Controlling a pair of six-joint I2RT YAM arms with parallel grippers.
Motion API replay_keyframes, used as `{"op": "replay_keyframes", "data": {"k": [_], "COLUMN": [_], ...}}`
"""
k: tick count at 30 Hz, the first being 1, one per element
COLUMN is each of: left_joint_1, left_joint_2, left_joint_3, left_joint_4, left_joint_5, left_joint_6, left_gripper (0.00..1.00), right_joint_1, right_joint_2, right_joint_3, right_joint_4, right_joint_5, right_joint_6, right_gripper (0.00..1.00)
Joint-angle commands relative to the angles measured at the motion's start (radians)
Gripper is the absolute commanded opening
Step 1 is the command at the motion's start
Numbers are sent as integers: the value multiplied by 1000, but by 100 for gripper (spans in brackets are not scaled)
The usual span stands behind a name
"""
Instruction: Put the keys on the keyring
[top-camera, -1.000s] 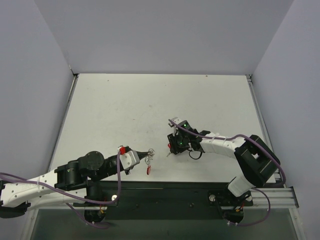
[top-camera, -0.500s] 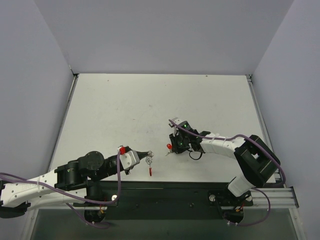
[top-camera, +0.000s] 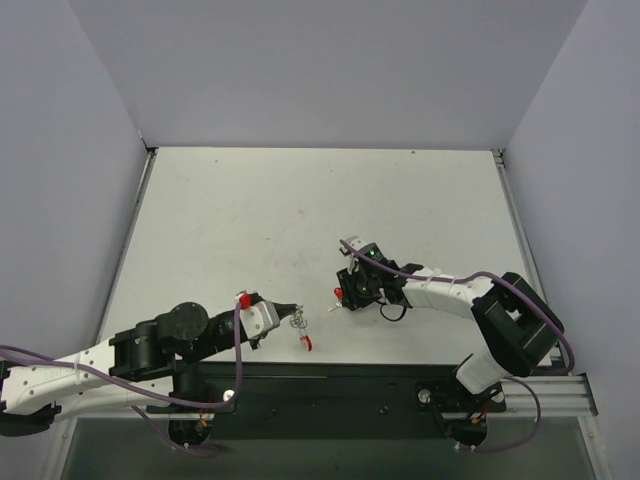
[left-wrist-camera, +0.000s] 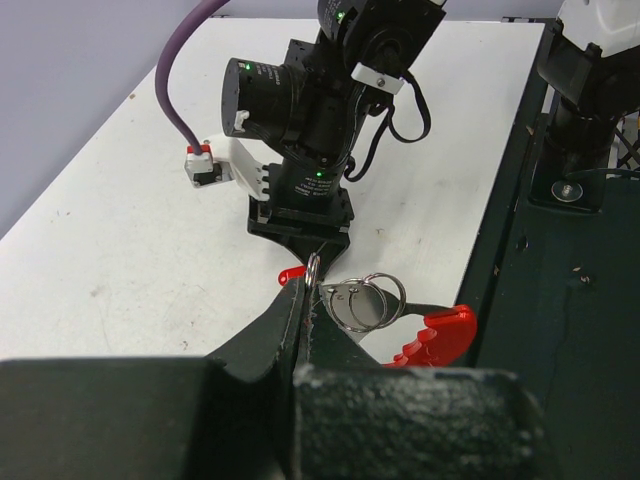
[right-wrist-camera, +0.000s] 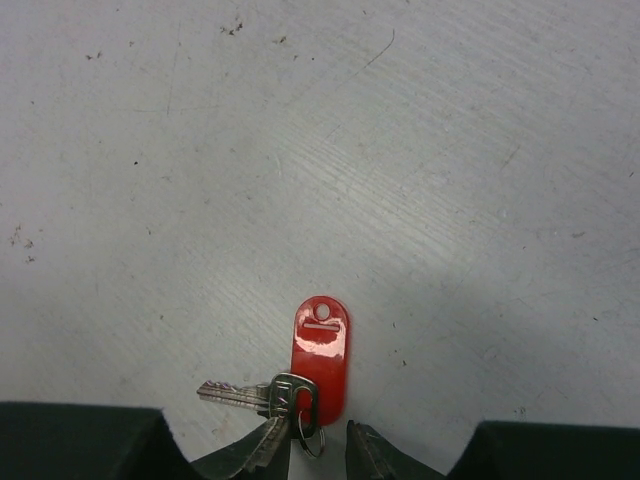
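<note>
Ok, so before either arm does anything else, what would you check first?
1. Left gripper shut on the keyring: ok.
2. Red clip clear of that grip: ok.
3. Keys and their red tag sit at the right gripper: ok.
4. Right gripper firmly holding the tag: cannot tell; its jaws stand slightly apart around the tag's end.
5. Keys threaded onto the keyring: not ok, the two are apart.

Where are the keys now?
The keys sit bottom centre in the right wrist view, at the right gripper's tips; from above, right of the keyring the left gripper holds.
</note>
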Motion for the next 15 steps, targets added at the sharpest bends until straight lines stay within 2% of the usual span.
{"op": "replay_keyframes", "data": {"k": [1,5,9,14,15], "left_joint_1": [-2,-2,-2,-2,-2], "left_joint_2": [-2,-3,-2,-5,-5], "left_joint_3": [25,25,24,25,27], "left_joint_4": [55,57,58,54,52], "left_joint_5": [4,6,6,4,4], "left_joint_6": [-9,-10,-10,-10,-13], "left_gripper": [0,0,0,0,0], "right_joint_1": [-8,-8,-8,-6,-7], "right_joint_2": [-34,-28,-16,3,-9], "right_joint_3": [-18,-25,-38,-34,-34], "right_joint_4": [-11,-6,17,28,26], "right_joint_5": [3,9,12,5,5], "right_joint_6": [2,5,8,14,15], "right_gripper": [29,28,22,0,0]}}
